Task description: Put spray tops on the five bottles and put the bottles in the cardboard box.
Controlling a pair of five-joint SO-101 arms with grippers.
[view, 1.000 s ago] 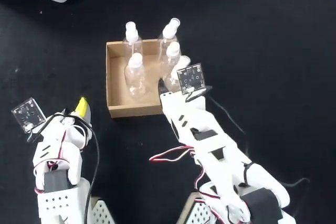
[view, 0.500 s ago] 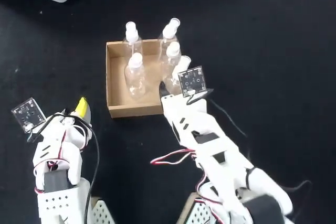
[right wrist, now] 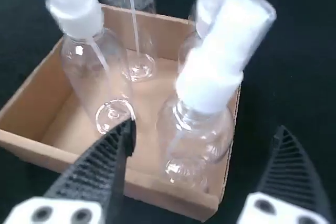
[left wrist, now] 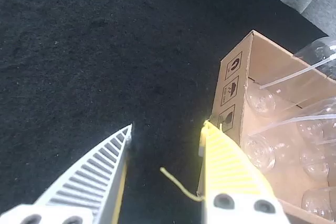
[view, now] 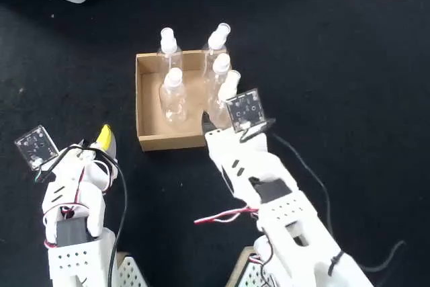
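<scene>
Two grippers, nearest me: the left gripper (left wrist: 167, 127) hangs over bare bench (view: 349, 65) with its jaws part open and nothing between them. The right gripper (right wrist: 203, 129) sits at the box's near right corner, spread wide and clamping nothing.
Box from the left gripper: the cardboard box (view: 171, 141) lies at about 2 o'clock, well apart, so the left arm is the farther one.
Nearest bottle: it (right wrist: 210, 98) stands in the box's near right corner, at about 1 o'clock from the right gripper. It is between the jaws, and I see neither one touching it.
Its long axis: roughly upright, base on the box floor, with the top leaning a little toward the right wall.
Key relation: as I judge it, the way out runs back toward 6 o'clock. The leaning top is the part most likely to get clipped.
Middle of box: one bottle (view: 173, 95) is at 9 o'clock from the nearest one, and another (view: 219, 68) is just beyond it at 12.
Far wall: two more bottles (view: 168, 44) (view: 218, 37) stand against it. Their bases look to be inside, though I can't be sure of that.
Count: five bottles, five white spray tops (view: 174, 76) with one on each, one box, two arms.
Progress: I judge the capping done and the boxing done or all but done.
</scene>
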